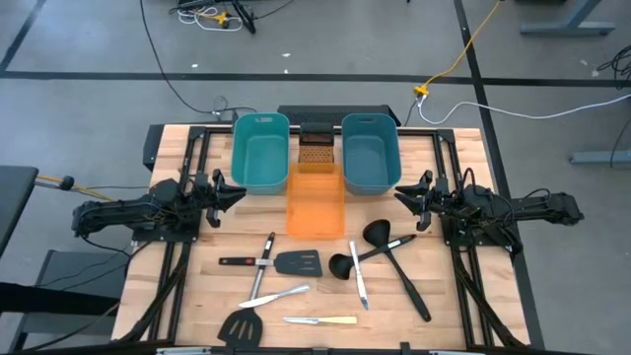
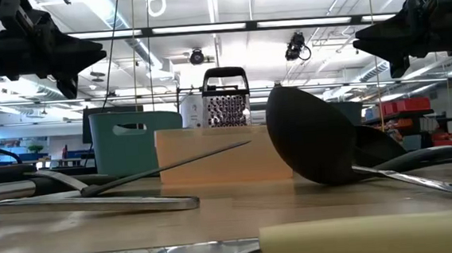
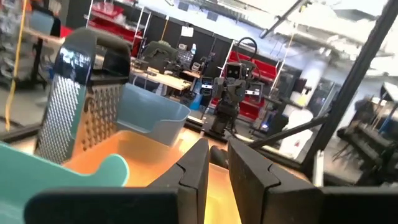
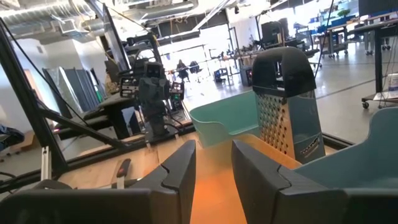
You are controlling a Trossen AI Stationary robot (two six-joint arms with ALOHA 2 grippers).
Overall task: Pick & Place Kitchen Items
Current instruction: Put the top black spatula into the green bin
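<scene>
Several kitchen items lie flat on the near half of the wooden table. They include a black slotted spatula (image 1: 298, 262), two black ladles (image 1: 375, 234) (image 1: 340, 266), silver knives (image 1: 358, 277) (image 1: 277, 296), a cream-handled knife (image 1: 325, 319) and a second spatula (image 1: 240, 327). My left gripper (image 1: 240, 192) (image 3: 217, 149) hangs above the table's left side, pointing level toward the middle, slightly open and with nothing in it. My right gripper (image 1: 397, 195) (image 4: 214, 149) mirrors it on the right side, open and also with nothing in it.
Two teal tubs (image 1: 260, 153) (image 1: 371, 151) stand at the far middle, with a box grater (image 1: 315, 153) between them. An orange tub (image 1: 315, 205) sits just in front of it. Bare wood shows under both grippers. Metal frame rails run along the table's left and right edges.
</scene>
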